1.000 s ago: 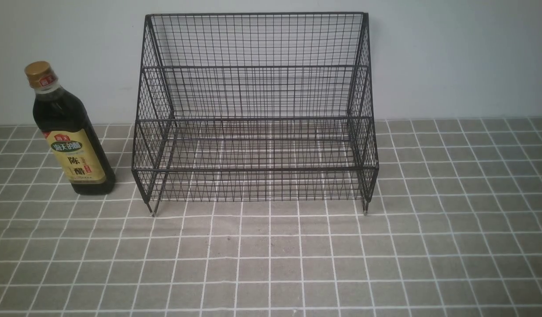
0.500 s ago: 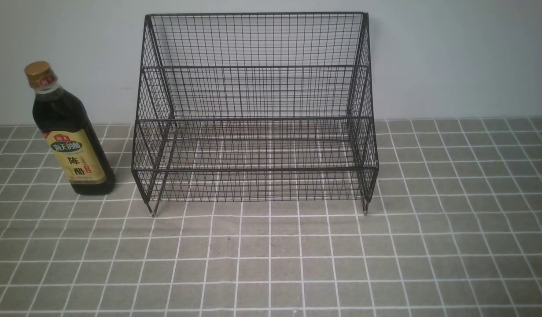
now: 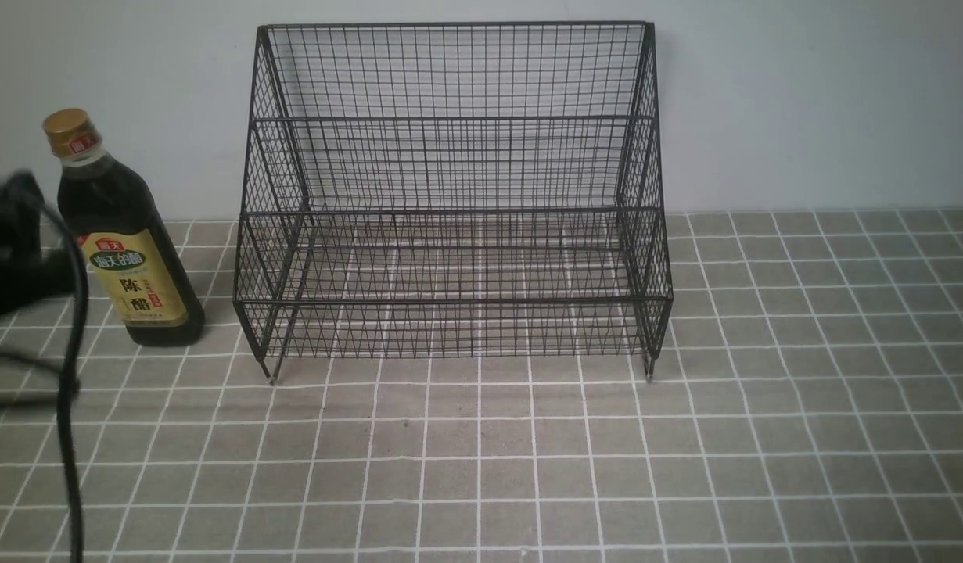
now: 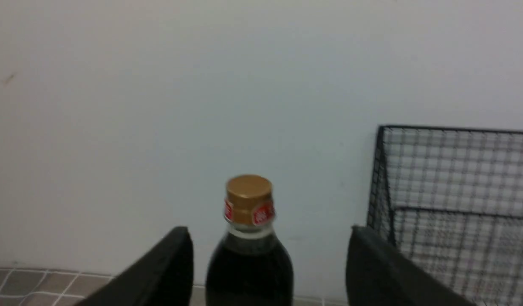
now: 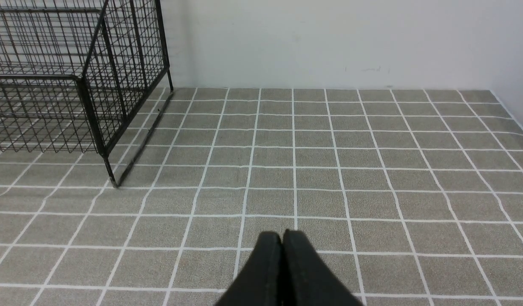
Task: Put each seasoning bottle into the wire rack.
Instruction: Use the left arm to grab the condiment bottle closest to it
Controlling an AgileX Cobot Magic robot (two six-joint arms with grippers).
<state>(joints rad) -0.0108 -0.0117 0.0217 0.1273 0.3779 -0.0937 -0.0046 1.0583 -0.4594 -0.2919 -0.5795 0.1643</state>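
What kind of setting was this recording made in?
Probably a staged kitchen-counter mock-up rather than a real kitchen: a seasoning bottle stands beside a wire rack on a grey grid-patterned cloth, against a bare white wall.

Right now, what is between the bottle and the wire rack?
Nothing: the front view shows only bare checked tabletop between the bottle and the wire rack.

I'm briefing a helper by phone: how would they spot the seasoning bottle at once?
Find the big black wire rack against the pale wall. On the grey checked cloth just left of it, not touching, stands the seasoning bottle. It is the only bottle there: nearly black liquid, gold-brown cap, yellow label with a green oval.
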